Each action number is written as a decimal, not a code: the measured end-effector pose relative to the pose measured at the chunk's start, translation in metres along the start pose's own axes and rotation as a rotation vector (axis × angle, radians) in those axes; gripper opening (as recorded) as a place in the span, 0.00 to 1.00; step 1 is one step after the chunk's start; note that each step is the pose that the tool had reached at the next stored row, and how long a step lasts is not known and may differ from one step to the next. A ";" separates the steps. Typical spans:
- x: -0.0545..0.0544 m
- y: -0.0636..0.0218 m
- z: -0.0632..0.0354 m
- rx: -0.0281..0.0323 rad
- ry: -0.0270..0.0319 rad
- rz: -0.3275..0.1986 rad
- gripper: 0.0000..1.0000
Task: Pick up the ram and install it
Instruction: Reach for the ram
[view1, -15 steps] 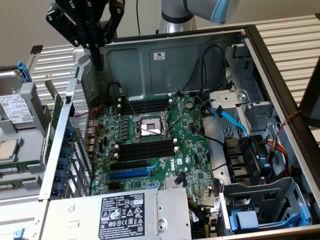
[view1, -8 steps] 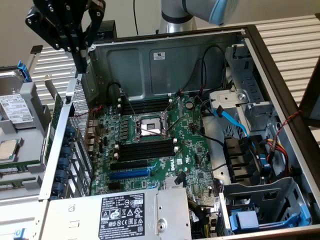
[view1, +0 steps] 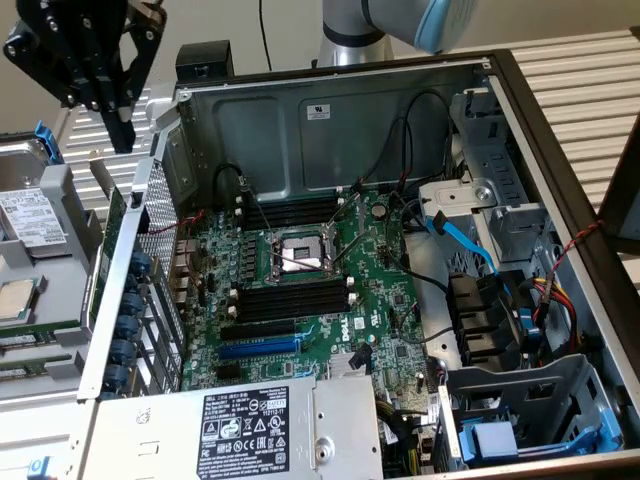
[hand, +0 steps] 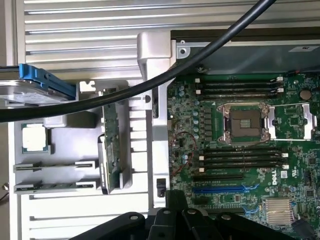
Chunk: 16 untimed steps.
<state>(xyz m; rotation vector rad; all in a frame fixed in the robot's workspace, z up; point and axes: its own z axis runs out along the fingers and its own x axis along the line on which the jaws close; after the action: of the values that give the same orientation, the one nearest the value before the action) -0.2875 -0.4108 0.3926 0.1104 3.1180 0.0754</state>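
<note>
The ram (hand: 111, 146) is a thin green stick standing on edge in a grey holder tray (hand: 65, 200) beside the open computer case; in the exterior view the ram (view1: 114, 235) sits just outside the case's left wall. My black gripper (view1: 122, 135) hangs above the tray, higher than the ram, shut with nothing between its fingers. Its dark body fills the near edge of the wrist view, where the gripper (hand: 174, 199) points toward the case wall. Inside the case, black memory slots (view1: 290, 300) with white clips lie beside the CPU socket (view1: 298, 252).
A hard drive (view1: 30, 215) and a loose CPU (view1: 15, 298) rest on the tray. A blue expansion slot (view1: 258, 347), power supply (view1: 240, 425), drive cage (view1: 520, 410) and blue cable (view1: 455, 235) crowd the case. A black cable (hand: 150, 85) crosses the wrist view.
</note>
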 end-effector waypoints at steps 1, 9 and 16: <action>0.005 -0.0006 -0.0002 0.0001 0.0001 0.000 0.11; 0.041 -0.0050 -0.0010 0.0000 0.0000 0.000 0.11; 0.072 -0.0105 -0.0019 0.0001 0.0001 0.000 0.11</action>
<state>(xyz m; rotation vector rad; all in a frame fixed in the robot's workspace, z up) -0.3605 -0.4162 0.3926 0.1105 3.1181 0.0753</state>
